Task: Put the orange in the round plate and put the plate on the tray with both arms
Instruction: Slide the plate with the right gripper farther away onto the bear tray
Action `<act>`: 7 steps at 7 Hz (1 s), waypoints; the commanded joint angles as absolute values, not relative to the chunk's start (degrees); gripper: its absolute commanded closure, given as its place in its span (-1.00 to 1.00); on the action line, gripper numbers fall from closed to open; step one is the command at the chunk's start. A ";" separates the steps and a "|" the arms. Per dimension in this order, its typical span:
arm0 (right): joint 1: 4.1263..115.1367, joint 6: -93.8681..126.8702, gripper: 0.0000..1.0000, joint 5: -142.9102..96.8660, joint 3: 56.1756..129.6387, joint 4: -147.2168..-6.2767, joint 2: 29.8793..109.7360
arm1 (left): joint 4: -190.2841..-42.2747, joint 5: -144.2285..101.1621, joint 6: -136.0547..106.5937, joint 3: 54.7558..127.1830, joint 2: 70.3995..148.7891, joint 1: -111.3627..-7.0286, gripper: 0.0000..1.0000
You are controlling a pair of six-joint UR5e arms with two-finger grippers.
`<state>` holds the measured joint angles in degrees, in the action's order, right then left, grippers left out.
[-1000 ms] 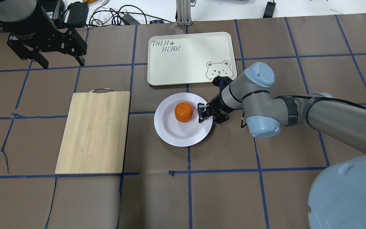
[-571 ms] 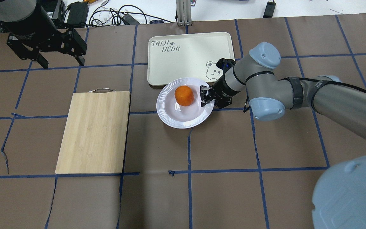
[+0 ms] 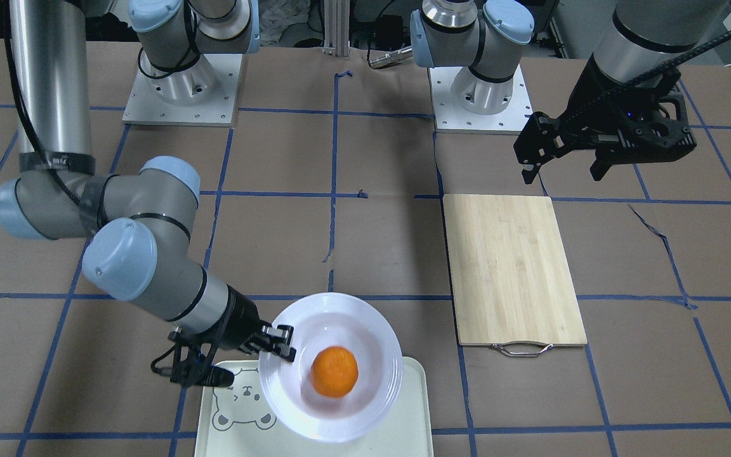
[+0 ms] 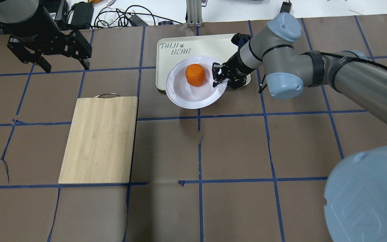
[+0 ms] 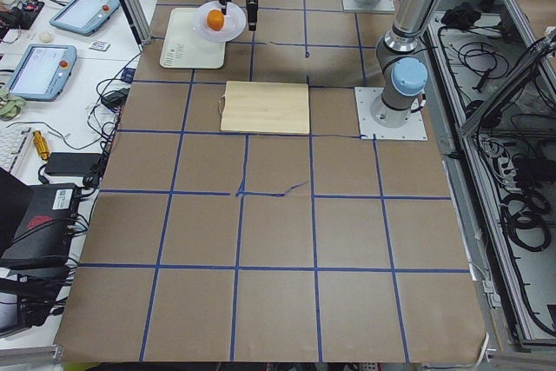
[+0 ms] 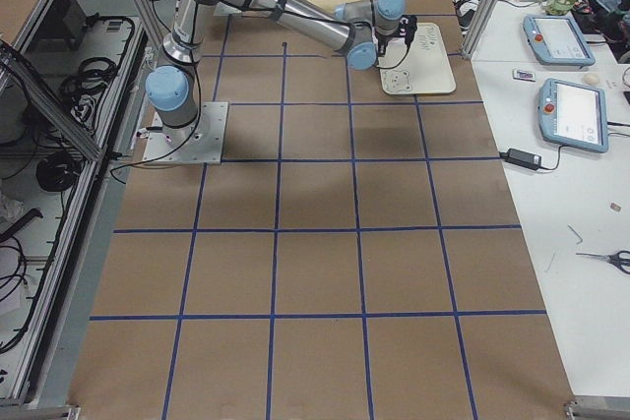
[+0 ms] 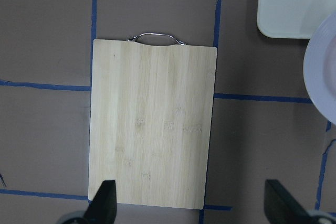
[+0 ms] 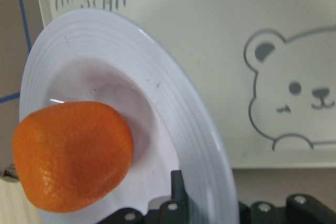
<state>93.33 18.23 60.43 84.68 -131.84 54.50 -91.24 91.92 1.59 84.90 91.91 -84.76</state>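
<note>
The orange (image 4: 195,74) sits in the well of the white round plate (image 4: 180,94). My right gripper (image 4: 217,77) is shut on the plate's right rim and holds it off the table. The plate hangs over the near edge of the pale bear tray (image 4: 207,45), part of it still above the brown table. In the right wrist view the orange (image 8: 73,153) lies low on the plate (image 8: 173,108), with the tray (image 8: 210,24) beneath. My left gripper (image 4: 67,67) hovers open and empty at the far left, well away from the plate.
A bamboo cutting board (image 4: 99,139) with a metal handle lies left of the plate, under my left gripper (image 7: 191,208). Cables and boxes sit past the table's far edge. Blue tape lines cross the brown table cover.
My right gripper has carried the plate with the orange away from the robot, from the bare table up over the tray's near edge. The left arm has not moved.
</note>
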 commanded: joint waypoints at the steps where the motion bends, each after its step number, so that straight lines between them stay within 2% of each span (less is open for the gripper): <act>1: 93.25 21.08 1.00 60.47 72.01 -131.66 44.50 | -91.32 92.02 1.58 84.90 91.93 -84.73 -1.00; 3: 93.25 20.92 1.00 60.90 72.24 -131.75 42.81 | -91.23 91.85 1.32 85.34 91.93 -84.73 -1.00; 4: 93.25 21.00 0.58 61.34 72.77 -131.66 43.06 | -90.80 91.93 1.32 85.43 91.93 -84.73 -1.00; 5: 93.25 20.74 -0.04 63.87 74.95 -132.27 43.94 | -90.70 91.85 1.14 85.43 91.93 -84.73 -1.00; 7: 92.90 19.96 -1.00 69.58 74.80 -131.57 46.83 | -90.44 91.93 1.05 85.52 91.93 -84.73 -1.00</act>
<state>93.15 20.63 66.03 74.95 -131.86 45.14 -90.55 91.91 1.10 85.44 91.93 -84.73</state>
